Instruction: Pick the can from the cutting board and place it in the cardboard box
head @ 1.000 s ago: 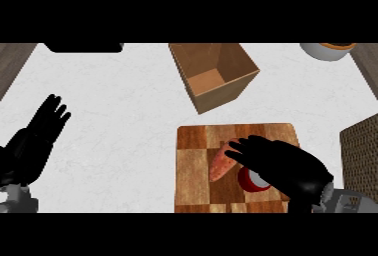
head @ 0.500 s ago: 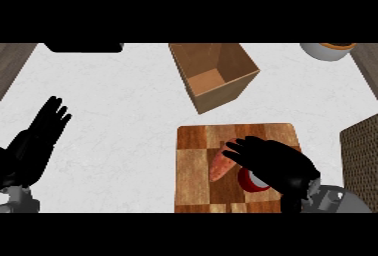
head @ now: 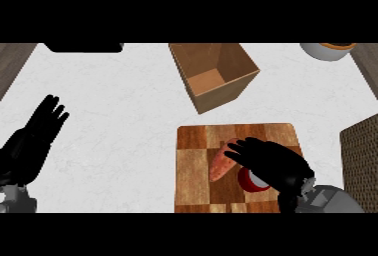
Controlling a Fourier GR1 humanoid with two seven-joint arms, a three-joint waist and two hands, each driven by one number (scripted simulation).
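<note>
your left hand (head: 33, 137) rests spread at the desk's left edge, while on the cutting board (head: 196, 172) your right hand (head: 269, 162) is open over the red can (head: 251, 181), so i judge you're not grasping yet: close on the can next.

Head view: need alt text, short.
The right hand covers a red can on the cutting board, beside an orange vegetable. An open cardboard box stands beyond the board; the left hand rests open at left.
</note>
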